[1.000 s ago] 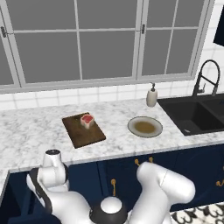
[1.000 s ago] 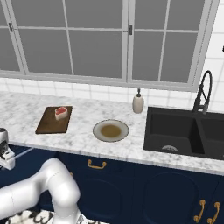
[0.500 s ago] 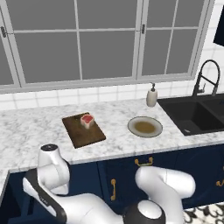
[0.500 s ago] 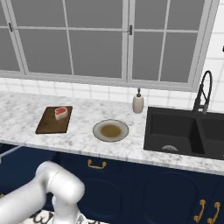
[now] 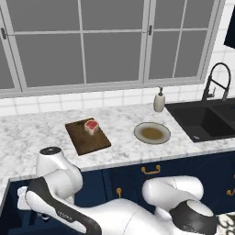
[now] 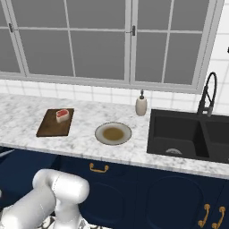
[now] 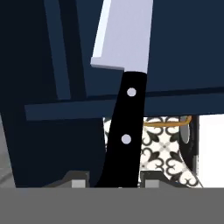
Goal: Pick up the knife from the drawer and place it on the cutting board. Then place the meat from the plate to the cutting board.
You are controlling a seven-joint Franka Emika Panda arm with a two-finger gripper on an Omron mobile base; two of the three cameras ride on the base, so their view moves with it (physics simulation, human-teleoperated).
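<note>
The knife (image 7: 127,109), black handle with two rivets and a silver blade, stands straight ahead of my gripper (image 7: 114,183) in the hand view. The gripper is shut on the knife, with the handle's lower end between the two finger tips. Behind it are the navy walls of the drawer (image 7: 52,109). On the counter the meat (image 5: 92,126) (image 6: 63,114) lies on the far end of the dark-brown cutting board (image 5: 87,137) (image 6: 53,125). The plate (image 5: 152,133) (image 6: 113,133) to its right has a bare brownish centre.
A soap bottle (image 5: 159,101) stands by the tiled wall, and a black sink (image 5: 206,120) with a tall faucet lies to the right. Patterned floor tiles (image 7: 162,144) and a brass pull (image 7: 168,123) show past the drawer. My arm's elbow (image 5: 55,172) bends low at the left below the counter edge.
The arm's wrist has risen and come back toward the camera. In the right base view the hand has slipped out at the left edge. Meat, board and plate have not moved.
</note>
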